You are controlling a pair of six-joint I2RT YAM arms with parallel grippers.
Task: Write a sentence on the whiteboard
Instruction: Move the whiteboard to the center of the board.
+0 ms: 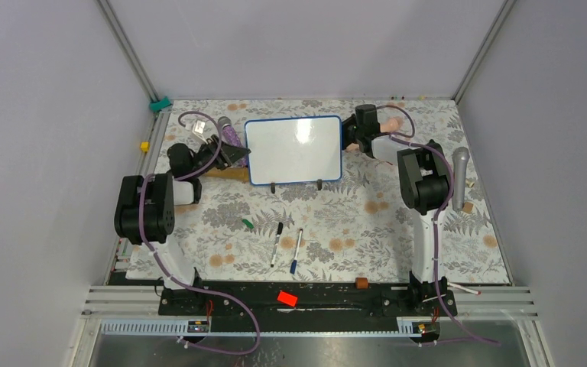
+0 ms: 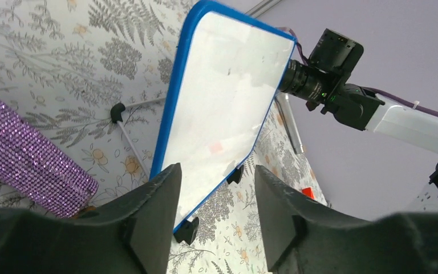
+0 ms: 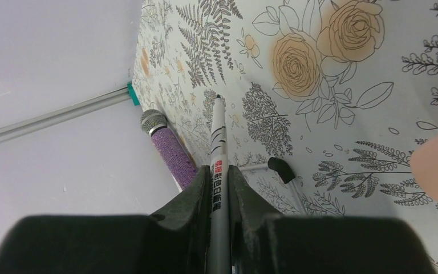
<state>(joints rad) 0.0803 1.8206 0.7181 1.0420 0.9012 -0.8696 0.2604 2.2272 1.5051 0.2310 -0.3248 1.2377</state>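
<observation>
**A:** Top external shot: whiteboard point(image 1: 294, 151) propped on its feet at the far middle of the floral surface point(image 1: 351, 229), with an arm at each side edge.

**B:** Left arm's folded at the elbow, left claw point(image 1: 233, 155) by the board's left edge, fingers spread, blue rim showing in the gap.

**A:** Right arm rises tall, forearm angled inward, and the right claw point(image 1: 351, 138) is pinching a marker point(image 3: 218, 137).
</observation>
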